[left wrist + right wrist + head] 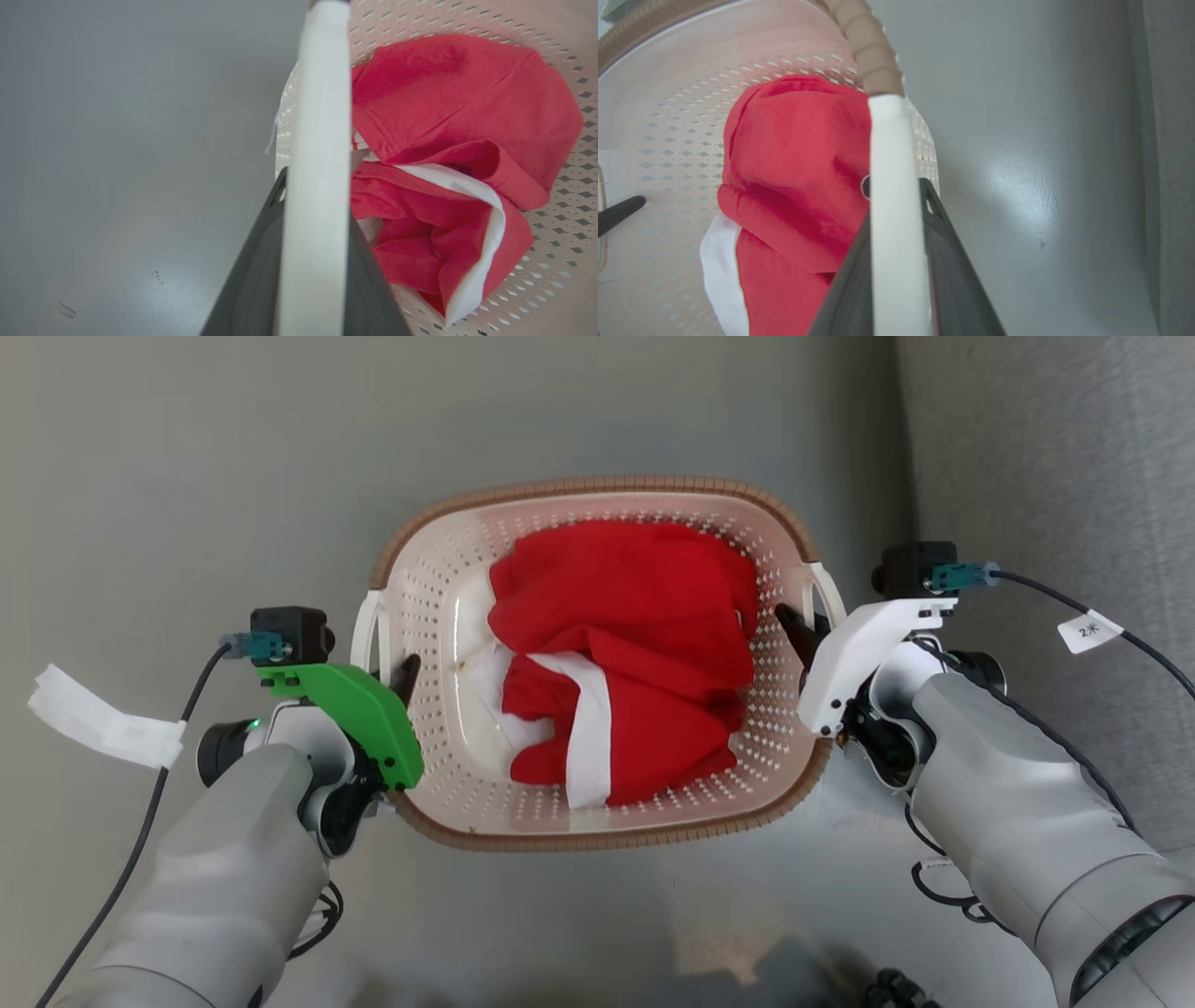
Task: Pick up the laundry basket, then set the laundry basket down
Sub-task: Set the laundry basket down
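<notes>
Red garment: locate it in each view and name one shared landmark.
Head view: red garment at centre, in the laundry basket.
Left wrist view: garment right of the white handle.
Right wrist view: garment left of centre.
Shared landmark: the basket's perforated wall.

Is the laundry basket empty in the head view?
No, a red and white cloth lies crumpled inside the laundry basket.

garment (pixel 635 644) in laundry basket (pixel 597 485) | jaws at both side handles (pixel 367 633) (left, right)
</notes>
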